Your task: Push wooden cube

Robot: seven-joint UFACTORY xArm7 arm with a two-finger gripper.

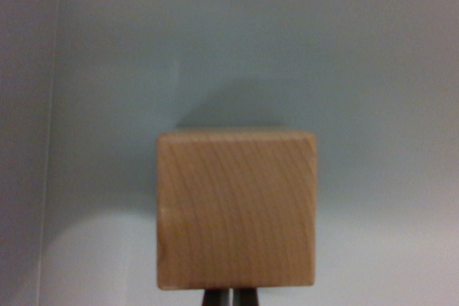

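Step in hand: the push looks under way or just about to start. The wooden cube (237,209) fills the lower middle of the wrist view, and the gripper (231,297) sits at its near face, at 6 o'clock from it.
Cube: pale wood with curved grain, standing square and upright on the table (373,69), one broad face toward the camera. Its shadow falls on the table at 12 o'clock.
Jaws: only two dark tips show at the bottom edge, drawn close with a thin bright line between them. They appear pressed together and hold nothing, though so little shows that this is a judgement.
Contact: the tips meet the cube's lower edge in the picture; whether they truly touch it I cannot tell.
Next move: a straight, level drive toward 12 o'clock, with the tips kept centred on the near face so the cube slides rather than turns.
Open room: bare grey table lies at 12, 3 and 9 o'clock from the cube.
Edges: a faint upright line runs down the far side at 9 o'clock, perhaps a seam or table border; it is well apart from the cube.
Risk: an off-centre push would swing the cube aside.
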